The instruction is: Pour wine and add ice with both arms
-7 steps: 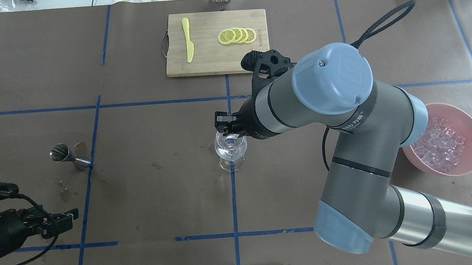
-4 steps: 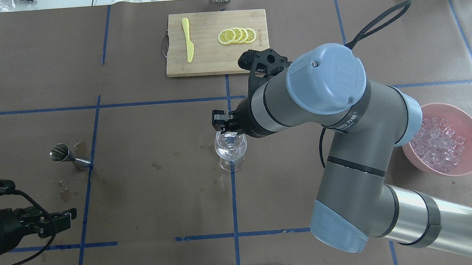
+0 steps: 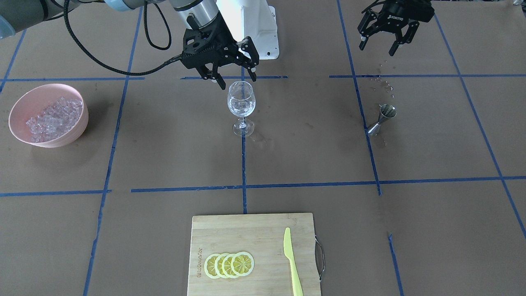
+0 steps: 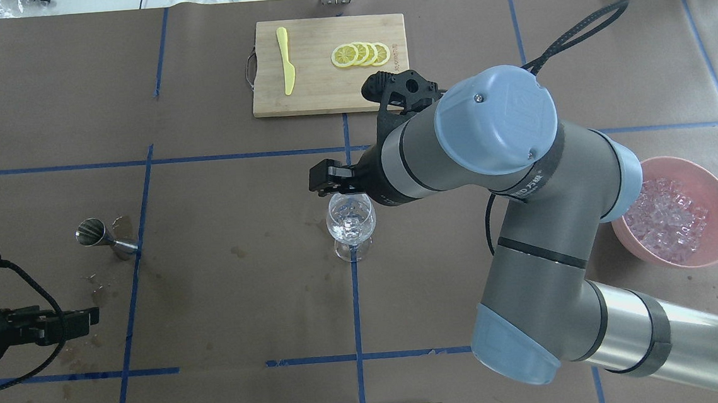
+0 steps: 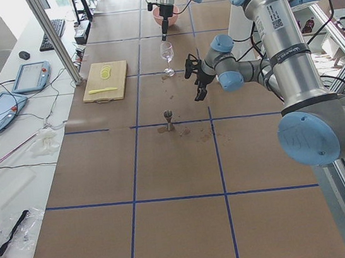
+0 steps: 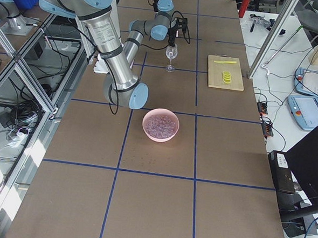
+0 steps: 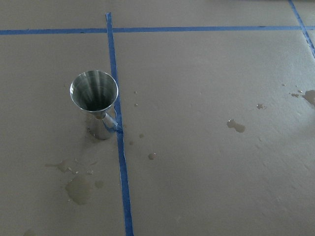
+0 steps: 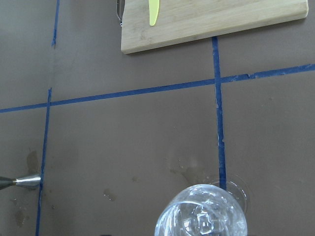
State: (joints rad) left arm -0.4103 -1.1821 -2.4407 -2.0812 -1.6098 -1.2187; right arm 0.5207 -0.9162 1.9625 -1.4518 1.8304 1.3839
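A clear wine glass stands at the table's middle, also in the front view. An ice cube lies inside it; any wine in it is too faint to tell. My right gripper hangs open and empty just above the glass rim, jaws spread on either side; it also shows in the overhead view. A pink bowl holding a heap of ice stands to the right. My left gripper is open and empty, raised above the table near the steel jigger.
A bamboo cutting board with lemon slices and a yellow knife lies at the far side. Small wet spots mark the paper around the jigger. Blue tape lines cross the brown table cover.
My right gripper has opened over the glass and the ice cube it held now lies in the glass. My left gripper has risen a little.
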